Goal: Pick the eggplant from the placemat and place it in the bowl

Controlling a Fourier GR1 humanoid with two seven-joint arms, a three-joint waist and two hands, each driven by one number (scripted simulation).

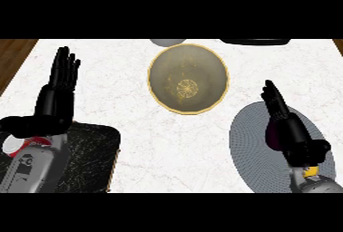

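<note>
White marble counter (167, 145), seen from steeply above. At its middle sits a wide olive-brown bowl with a golden rim (158, 59). Right of the bowl and nearer me lies a round grey woven placemat (247, 152). On it is a dark purple eggplant (272, 136), half hidden by my right hand (289, 124), whose fingers are straight and pressed together, not yet curled. I should lower, wrap the eggplant's middle, then lift. My left hand (60, 86) rests open, left of the bowl.
</note>
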